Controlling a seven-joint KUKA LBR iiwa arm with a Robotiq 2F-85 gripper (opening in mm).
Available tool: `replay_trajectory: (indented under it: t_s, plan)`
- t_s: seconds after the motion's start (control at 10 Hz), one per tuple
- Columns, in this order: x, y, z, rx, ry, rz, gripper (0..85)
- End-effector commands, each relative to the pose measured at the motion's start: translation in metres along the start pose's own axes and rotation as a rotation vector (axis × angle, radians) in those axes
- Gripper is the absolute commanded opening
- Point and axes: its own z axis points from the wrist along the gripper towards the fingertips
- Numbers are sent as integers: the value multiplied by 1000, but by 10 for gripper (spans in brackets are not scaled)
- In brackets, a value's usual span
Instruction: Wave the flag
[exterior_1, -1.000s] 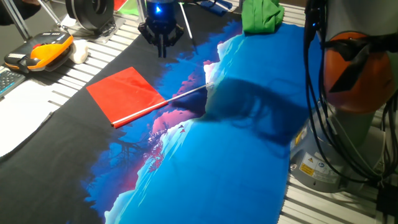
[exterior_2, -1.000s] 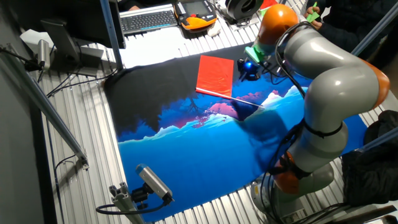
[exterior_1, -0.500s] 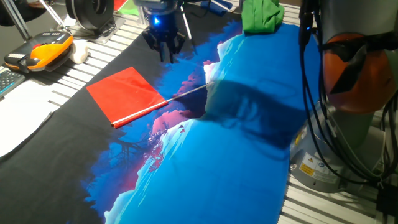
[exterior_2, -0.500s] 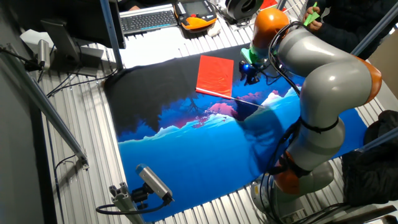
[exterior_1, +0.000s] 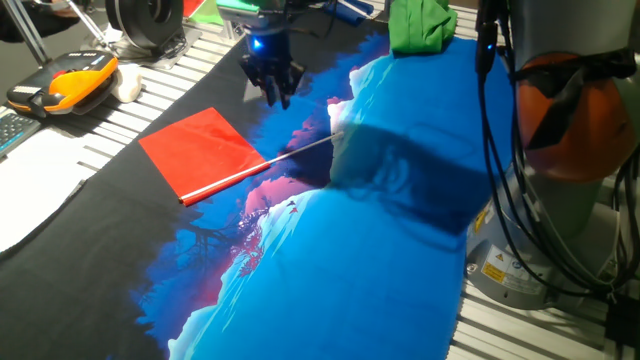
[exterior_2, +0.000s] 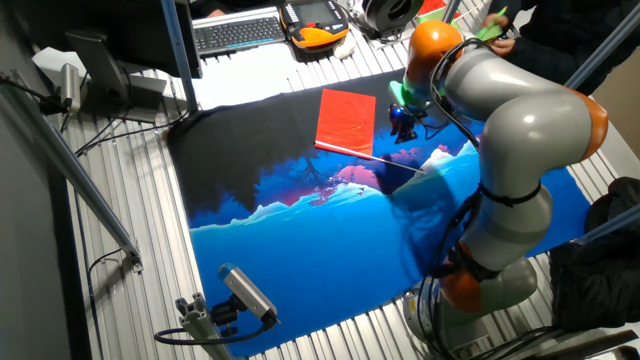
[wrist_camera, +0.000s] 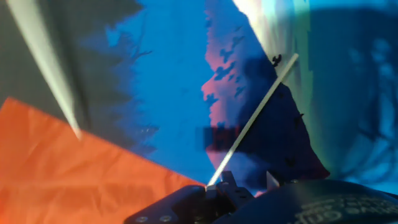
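Observation:
The flag lies flat on the printed cloth: its red cloth (exterior_1: 205, 150) points left and its thin white stick (exterior_1: 300, 150) runs to the right. It also shows in the other fixed view (exterior_2: 346, 122). My gripper (exterior_1: 277, 95) hangs above the printed cloth, behind the flag and a little to its right, pointing down and touching nothing; it also shows from the other side (exterior_2: 403, 125). In the hand view the red cloth (wrist_camera: 74, 174) fills the lower left and the stick (wrist_camera: 255, 118) runs up to the right. My gripper (wrist_camera: 249, 183) shows a small empty gap between its fingertips.
The large blue, black and pink printed cloth (exterior_1: 380, 250) covers most of the table. A green cloth bundle (exterior_1: 420, 25) lies at the back. An orange and black device (exterior_1: 65, 80), a keyboard (exterior_2: 238, 32) and papers (exterior_1: 30, 180) lie to the left. The arm's base (exterior_1: 570, 120) and cables stand on the right.
My gripper has moved down and a little nearer to the flag's stick. The flag has not moved.

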Motion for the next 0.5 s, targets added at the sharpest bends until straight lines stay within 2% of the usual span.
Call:
replay_trajectory:
  t_s: [0.0,0.2,0.4]
  plan:
    - [-3,-2,5,-16,24,434,340]
    - [-7,-7,17,-29,41,418,340]
    - [-4,-11,22,-36,47,403,340]
